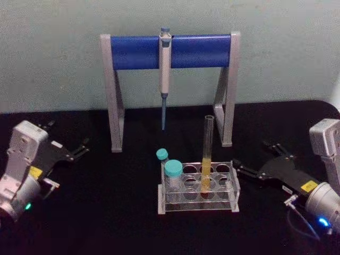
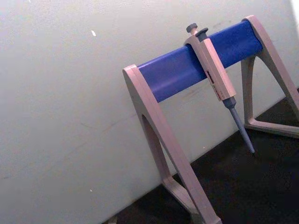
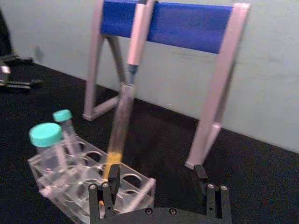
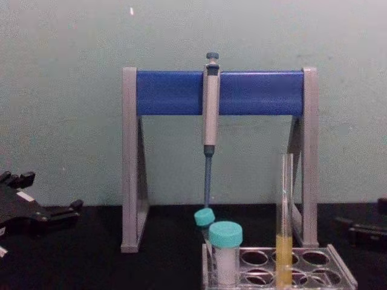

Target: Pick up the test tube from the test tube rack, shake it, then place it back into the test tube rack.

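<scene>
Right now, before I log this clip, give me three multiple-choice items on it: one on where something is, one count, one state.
1. Where is the test tube?
A) held up in the air
B) upright in the test tube rack
C) lying flat beside the rack

2. How many teal-capped tubes stand in the rack?
A) one
B) four
C) two

3. What state is the right gripper in?
A) open and empty
B) shut on the test tube
C) shut on a capped tube

Answers:
1 B, it rises from a rack hole.
2 C, two teal caps show at the rack's left end.
3 A, its fingers stand apart to the right of the rack with nothing between them.

The left gripper sits open far left.
</scene>
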Robot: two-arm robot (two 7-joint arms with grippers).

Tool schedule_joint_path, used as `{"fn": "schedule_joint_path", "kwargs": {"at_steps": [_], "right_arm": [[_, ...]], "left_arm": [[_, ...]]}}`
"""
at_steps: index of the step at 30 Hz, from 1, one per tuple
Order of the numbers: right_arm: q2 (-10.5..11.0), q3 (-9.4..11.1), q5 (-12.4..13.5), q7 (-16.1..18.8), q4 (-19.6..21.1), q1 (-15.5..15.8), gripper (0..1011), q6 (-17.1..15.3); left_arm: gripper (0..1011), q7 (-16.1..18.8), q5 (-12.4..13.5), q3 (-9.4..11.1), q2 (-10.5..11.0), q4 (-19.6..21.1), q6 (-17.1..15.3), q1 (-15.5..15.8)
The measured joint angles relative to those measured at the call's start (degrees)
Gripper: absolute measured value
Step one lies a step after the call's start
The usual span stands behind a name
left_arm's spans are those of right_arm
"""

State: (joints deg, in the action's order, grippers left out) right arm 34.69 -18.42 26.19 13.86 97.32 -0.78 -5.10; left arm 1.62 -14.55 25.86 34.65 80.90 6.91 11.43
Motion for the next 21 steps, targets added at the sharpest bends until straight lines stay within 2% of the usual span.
{"fn": "schedule_joint_path", "kwargs": {"at_steps": [3,10,21], "right_arm": [[-0.34,-0.02,1.08,2.32,-0.06,-0.72,1000,-1.23],[-1.54,-0.65,1.87,6.69,-1.79,-3.17,1000,-2.93],[-4.81,-2.75,1.73,10.24,-6.85,-8.59,1000,-3.52]], "left_arm": [[1010,0.0,0.0,0.0,0.0,0.0,0.0,0.0],[1010,0.0,0.0,0.0,0.0,0.0,0.0,0.0],[1010,0.01,0.0,0.0,0.0,0.0,0.0,0.0]]}}
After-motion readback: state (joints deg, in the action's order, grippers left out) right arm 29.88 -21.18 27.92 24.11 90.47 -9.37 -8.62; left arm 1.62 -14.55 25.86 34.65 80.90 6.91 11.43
